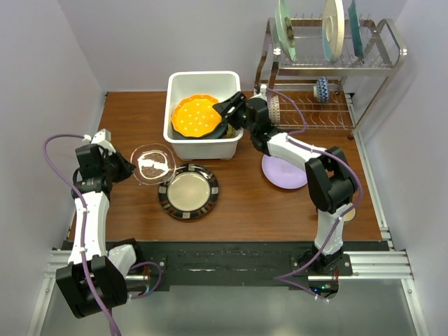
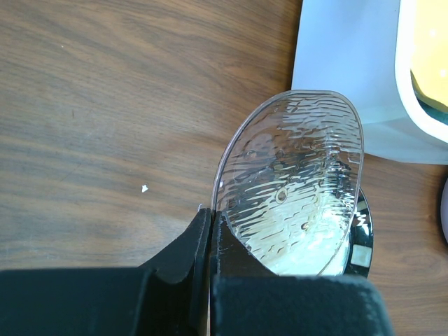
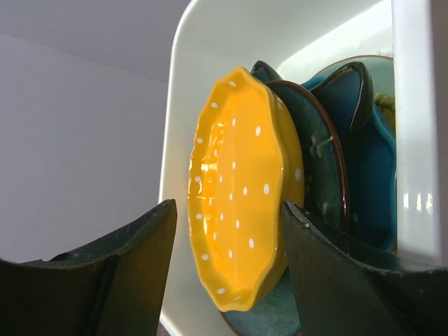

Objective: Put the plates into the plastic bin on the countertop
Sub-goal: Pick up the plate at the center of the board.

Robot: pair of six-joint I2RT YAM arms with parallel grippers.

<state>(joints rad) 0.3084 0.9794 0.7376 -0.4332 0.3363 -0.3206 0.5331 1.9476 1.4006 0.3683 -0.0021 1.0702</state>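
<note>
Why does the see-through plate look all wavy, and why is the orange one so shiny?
Left wrist view: the clear rippled glass plate warps what shows through it; right wrist view: light glares off the glossy orange dotted plate.

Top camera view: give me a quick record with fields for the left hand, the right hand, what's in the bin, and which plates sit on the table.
left hand: shut on the rim of the clear glass plate
right hand: open over the plastic bin, jaws straddling the orange dotted plate
in bin: orange dotted plate in front of a dark teal plate and a blue plate
on countertop: black-rimmed striped plate; lilac plate, partly under the right arm
</note>
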